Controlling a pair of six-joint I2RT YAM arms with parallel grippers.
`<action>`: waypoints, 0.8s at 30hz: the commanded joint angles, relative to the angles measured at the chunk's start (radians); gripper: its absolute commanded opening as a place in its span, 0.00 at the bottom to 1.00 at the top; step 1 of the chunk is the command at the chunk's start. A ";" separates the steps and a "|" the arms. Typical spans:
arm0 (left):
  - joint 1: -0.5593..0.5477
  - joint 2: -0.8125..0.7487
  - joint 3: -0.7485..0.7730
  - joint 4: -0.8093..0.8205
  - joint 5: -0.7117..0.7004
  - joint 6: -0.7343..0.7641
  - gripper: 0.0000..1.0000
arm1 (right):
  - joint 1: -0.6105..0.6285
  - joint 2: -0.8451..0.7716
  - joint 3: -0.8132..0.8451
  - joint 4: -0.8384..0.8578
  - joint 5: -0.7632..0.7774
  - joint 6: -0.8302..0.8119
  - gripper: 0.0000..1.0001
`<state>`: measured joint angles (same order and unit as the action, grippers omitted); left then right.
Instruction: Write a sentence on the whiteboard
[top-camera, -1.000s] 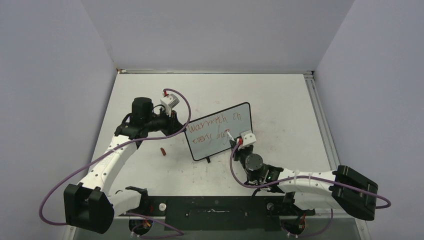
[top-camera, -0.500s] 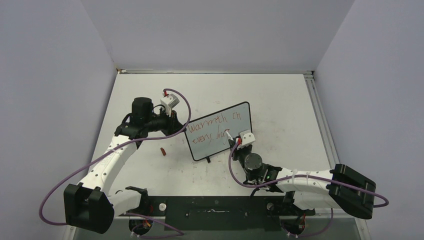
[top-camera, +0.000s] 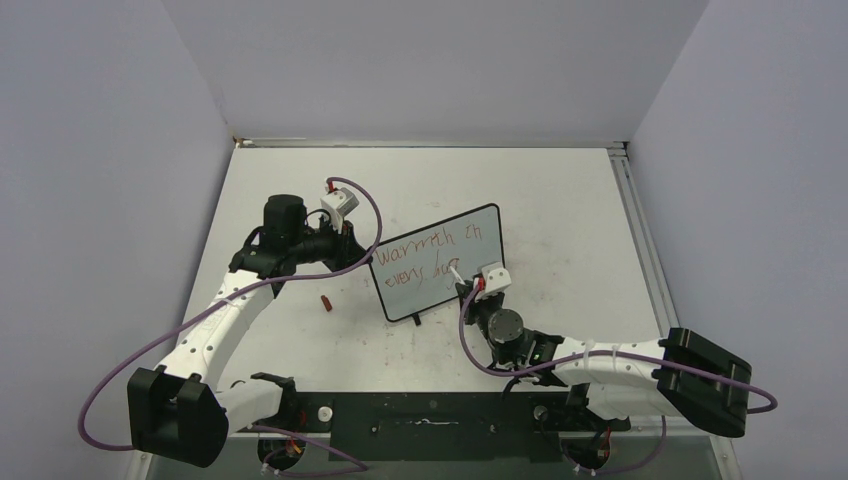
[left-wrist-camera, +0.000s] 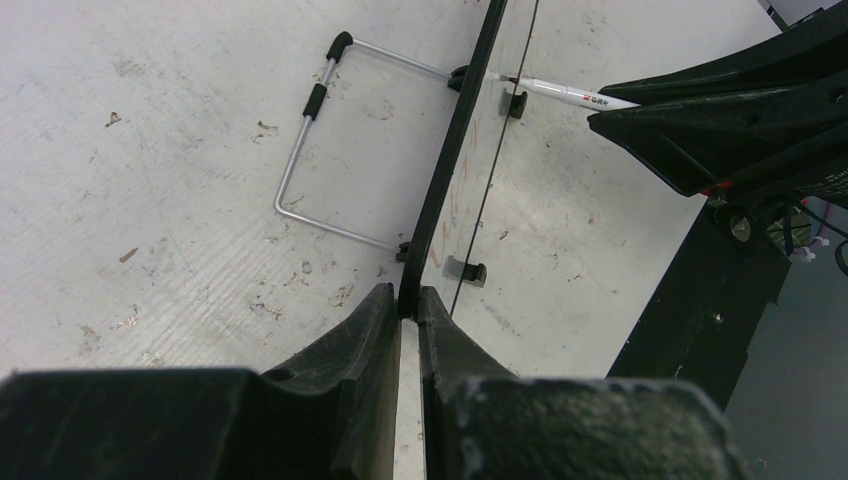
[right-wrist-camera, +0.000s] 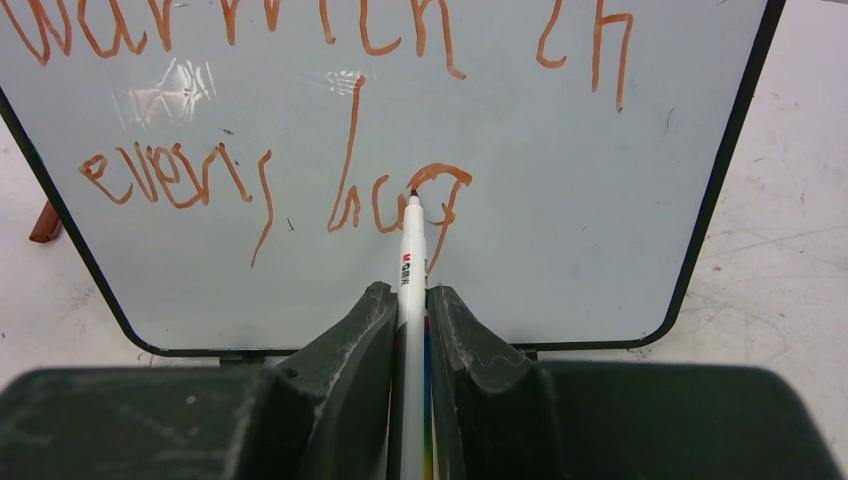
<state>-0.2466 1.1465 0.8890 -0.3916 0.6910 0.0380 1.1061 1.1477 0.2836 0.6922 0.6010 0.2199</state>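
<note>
The whiteboard (top-camera: 412, 298) stands tilted mid-table, black-framed, carrying the sentence (top-camera: 425, 247) in two lines of messy red handwriting. My left gripper (top-camera: 364, 256) is shut on the board's left edge; in the left wrist view its fingers pinch the black frame (left-wrist-camera: 450, 170) edge-on at the gripper (left-wrist-camera: 407, 305). My right gripper (top-camera: 469, 285) is shut on a white marker (right-wrist-camera: 411, 255). The marker tip touches the last letter of the lower line of the sentence (right-wrist-camera: 352, 140) on the whiteboard (right-wrist-camera: 560, 200). In its own view the right gripper's fingertips reach up over the board's bottom edge.
A small red marker cap (top-camera: 324, 301) lies on the table left of the board. The board's wire stand (left-wrist-camera: 310, 150) sticks out behind it. Side walls close in the table on the left, back and right.
The right arm has shifted slightly, its marker tip staying on the last word. The left arm and the board have not moved.
</note>
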 joint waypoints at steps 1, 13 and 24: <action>0.004 0.008 -0.007 -0.038 -0.024 0.018 0.00 | 0.006 0.010 -0.014 -0.008 0.011 0.040 0.05; 0.003 0.008 -0.007 -0.038 -0.024 0.019 0.00 | 0.005 0.032 -0.018 -0.015 0.036 0.051 0.05; 0.004 0.006 -0.007 -0.038 -0.023 0.018 0.00 | 0.005 0.026 -0.028 -0.022 0.057 0.060 0.05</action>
<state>-0.2466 1.1465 0.8890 -0.3912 0.6910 0.0380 1.1088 1.1713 0.2634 0.6777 0.6239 0.2707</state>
